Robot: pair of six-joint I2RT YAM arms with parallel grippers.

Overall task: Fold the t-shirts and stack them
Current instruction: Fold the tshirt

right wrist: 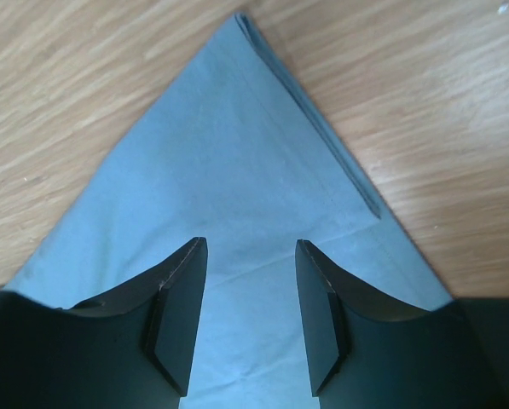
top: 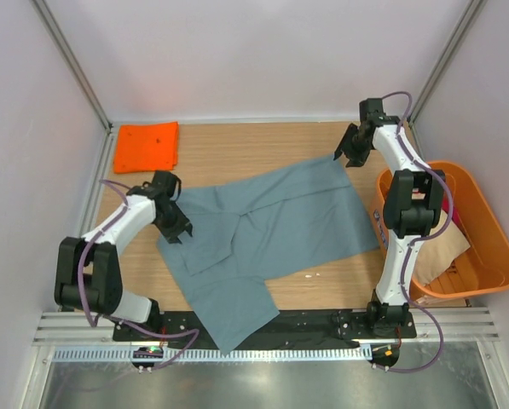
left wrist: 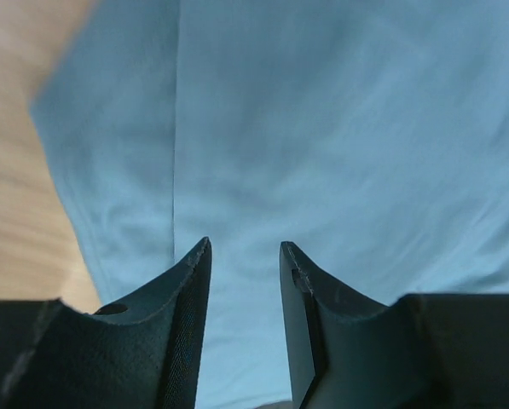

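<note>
- top: grey-blue t-shirt [top: 280, 221] spread on table [top: 237, 158], left gripper [top: 176, 226] over its left edge, right gripper [top: 349, 155] at far right corner
- L wrist: jaws half open, empty, cloth right below
- R wrist: half open, empty, shirt corner pointing straight ahead

grey-blue shirt [top: 280, 221] covers most of the middle of the surface [top: 237, 153], so bare wood is mainly the far strip. folded orange shirt [top: 147, 146] takes the far left corner, orange tub [top: 500, 247] crowds the right arm [top: 405, 204].
</note>
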